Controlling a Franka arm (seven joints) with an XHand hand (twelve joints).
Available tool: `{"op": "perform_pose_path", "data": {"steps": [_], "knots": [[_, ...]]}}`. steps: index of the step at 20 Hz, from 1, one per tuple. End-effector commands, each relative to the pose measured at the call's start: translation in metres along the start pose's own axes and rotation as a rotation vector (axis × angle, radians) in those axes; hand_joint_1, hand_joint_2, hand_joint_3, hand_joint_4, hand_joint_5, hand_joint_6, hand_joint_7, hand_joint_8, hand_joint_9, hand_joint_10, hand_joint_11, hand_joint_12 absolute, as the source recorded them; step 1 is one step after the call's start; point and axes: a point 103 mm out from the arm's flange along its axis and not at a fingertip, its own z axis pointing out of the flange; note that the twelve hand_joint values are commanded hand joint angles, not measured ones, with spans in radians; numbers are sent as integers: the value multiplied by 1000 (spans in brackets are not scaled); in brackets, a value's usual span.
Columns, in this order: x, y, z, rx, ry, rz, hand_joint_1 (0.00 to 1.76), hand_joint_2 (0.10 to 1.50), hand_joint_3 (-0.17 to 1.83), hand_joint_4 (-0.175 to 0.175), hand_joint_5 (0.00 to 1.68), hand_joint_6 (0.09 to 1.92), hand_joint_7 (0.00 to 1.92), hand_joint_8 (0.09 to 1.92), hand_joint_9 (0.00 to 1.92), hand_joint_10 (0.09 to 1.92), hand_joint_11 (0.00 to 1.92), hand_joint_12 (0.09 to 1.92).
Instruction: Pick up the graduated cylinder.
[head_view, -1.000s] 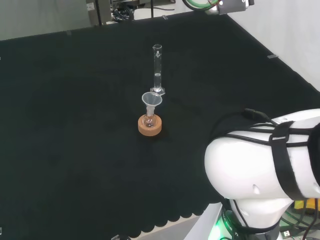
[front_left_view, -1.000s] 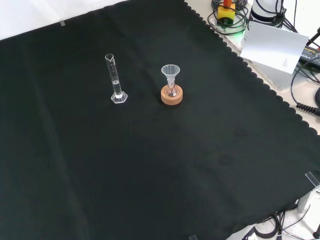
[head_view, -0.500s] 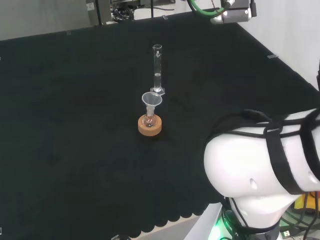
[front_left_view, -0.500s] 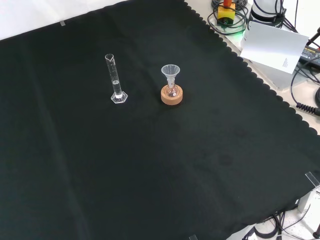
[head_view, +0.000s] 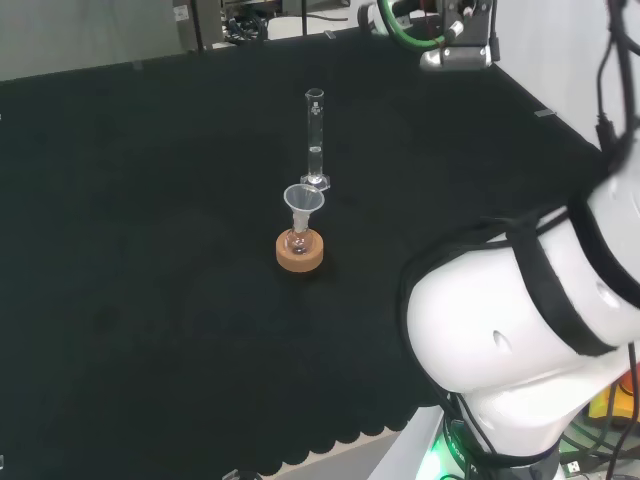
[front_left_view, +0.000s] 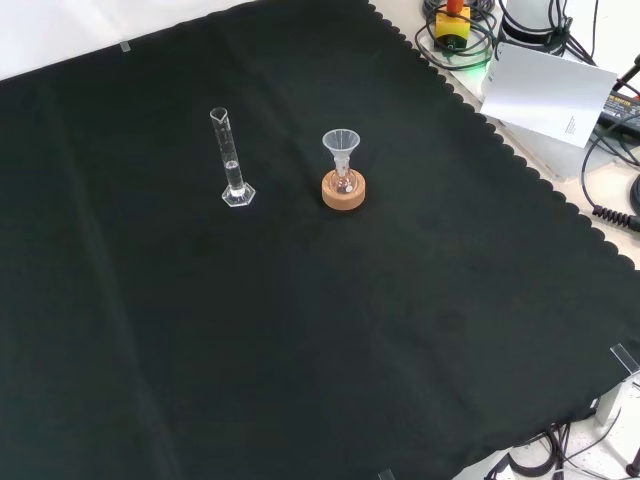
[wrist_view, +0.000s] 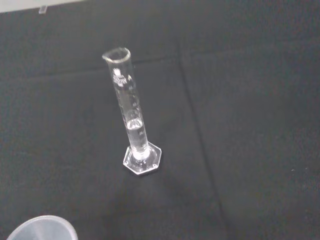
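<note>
Frankly, I cannot tell how the hand is set, so its state stays unknown; the wrist camera looks down at the graduated cylinder (wrist_view: 131, 120), which suggests the arm is at the approach stage with nothing held. The cylinder stands upright on its hexagonal foot on the black cloth of the worktop (front_left_view: 300, 330), with what looks like a little clear liquid low in the tube. Taking the cork ring (front_left_view: 343, 191) as landmark: in the front view the cylinder is left of it, near but apart; in the head view it stands just behind it. A small flask with a clear funnel (front_left_view: 341, 144) in its neck sits on that ring. To do this well, I would come at the tube from the side away from the funnel, close around its middle, and lift straight up so the narrow foot does not tip.
</note>
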Motion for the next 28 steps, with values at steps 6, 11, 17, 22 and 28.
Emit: {"op": "perform_pose_path", "data": {"steps": [6,11,17,22,28], "knots": [[-9,82,66,-46,74,-63,386,1293,-35,-13,233,87,66,480,494,87,112,1369],[-3,90,90,-38,116,-70,444,1267,-61,-15,239,87,83,498,497,152,143,1363],[-4,97,112,-23,154,-89,509,1276,-169,-18,255,87,94,537,369,547,172,1365],[-5,102,131,-6,199,-121,558,1250,-175,-19,273,87,128,560,373,589,192,1366],[-7,107,156,7,251,-152,621,1205,-175,-20,293,87,200,600,401,610,227,1365]]}}
